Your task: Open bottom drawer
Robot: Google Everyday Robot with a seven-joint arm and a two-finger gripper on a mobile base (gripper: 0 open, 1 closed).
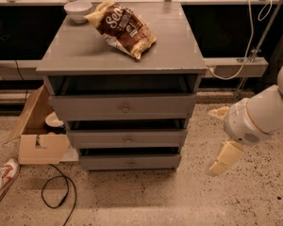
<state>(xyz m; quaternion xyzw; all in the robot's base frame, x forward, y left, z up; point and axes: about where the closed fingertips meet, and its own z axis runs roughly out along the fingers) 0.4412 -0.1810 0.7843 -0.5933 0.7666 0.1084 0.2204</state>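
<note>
The grey cabinet (pixel 122 51) has three drawers stacked in its front. The bottom drawer (pixel 104 162) is the lowest and shortest grey front, with a small round metal knob (pixel 130 163) at its centre. It sits pushed in, in line with the two drawers above. My gripper (pixel 211 141) hangs to the right of the cabinet at about the height of the lower drawers, clear of them. Its two cream fingers (pixel 225 156) are spread apart with nothing between them. The white arm (pixel 262 114) comes in from the right edge.
A brown snack bag (pixel 123 27) and a white bowl (pixel 78 9) lie on the cabinet top. An open cardboard box (pixel 37 135) stands on the floor left of the cabinet, with a black cable (pixel 56 192) and a shoe (pixel 2 179) nearby. Speckled floor lies in front.
</note>
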